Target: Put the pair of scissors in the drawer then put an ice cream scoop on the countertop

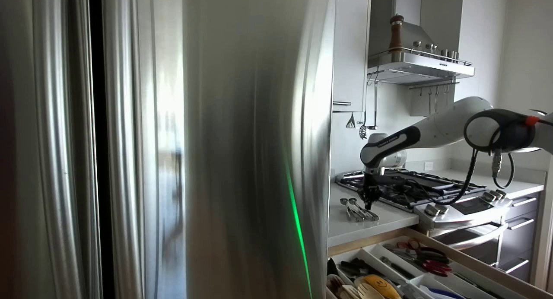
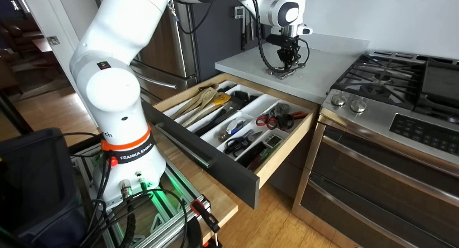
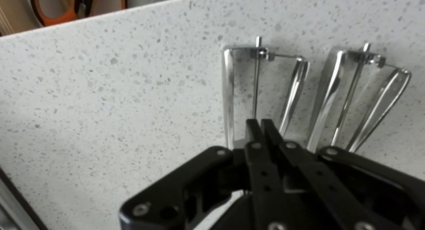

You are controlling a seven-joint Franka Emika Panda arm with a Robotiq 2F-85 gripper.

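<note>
Two shiny metal ice cream scoops lie side by side on the speckled pale countertop (image 3: 126,97); in the wrist view their handles, the left scoop (image 3: 228,90) and the right scoop (image 3: 328,93), point toward the counter edge. My gripper (image 3: 260,123) is over the left handle, its fingers brought together with only a thin slit between them. Whether the scoop's thin rod sits in that slit I cannot tell. Both scoop heads are hidden in that view. In an exterior view the drawer (image 2: 287,151) stands pulled out, holding red-handled scissors (image 2: 267,120) and black-handled scissors (image 2: 235,144).
A gas hob (image 2: 380,79) adjoins the countertop, with knobs (image 2: 348,103) along its front. The steel fridge (image 1: 259,117) blocks much of an exterior view. Wooden spoons (image 2: 204,97) fill a compartment of the drawer. Orange handles (image 3: 56,19) show beyond the counter edge.
</note>
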